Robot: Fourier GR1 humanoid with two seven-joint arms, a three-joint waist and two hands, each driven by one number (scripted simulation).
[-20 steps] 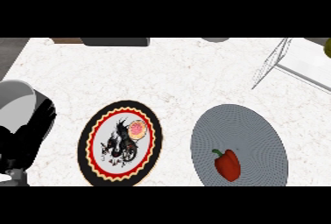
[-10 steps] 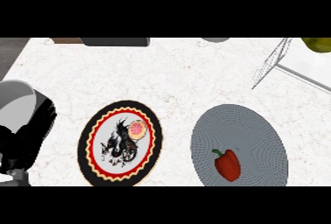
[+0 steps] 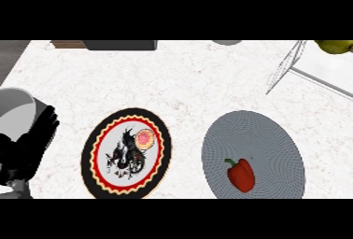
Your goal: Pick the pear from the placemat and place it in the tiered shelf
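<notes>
White marbled stone makes up the worktop (image 3: 172, 79) we look down on. At its far right corner stands the thin wire tiered shelf (image 3: 286, 65) with a pale tier, and the yellow-green pear (image 3: 335, 45) shows over that tier, cut by the view's edge; we cannot tell whether it rests there. Toward the near right edge lies the round grey woven placemat (image 3: 255, 135), and a red bell pepper (image 3: 241, 174) lies on its near part. Just left of the placemat, apart from it, sits a round plate with a black rim and a red and yellow patterned band (image 3: 87, 158). At the left edge we see the left robot hand (image 3: 31, 147), black fingers close together, holding nothing, well apart from the pear.
</notes>
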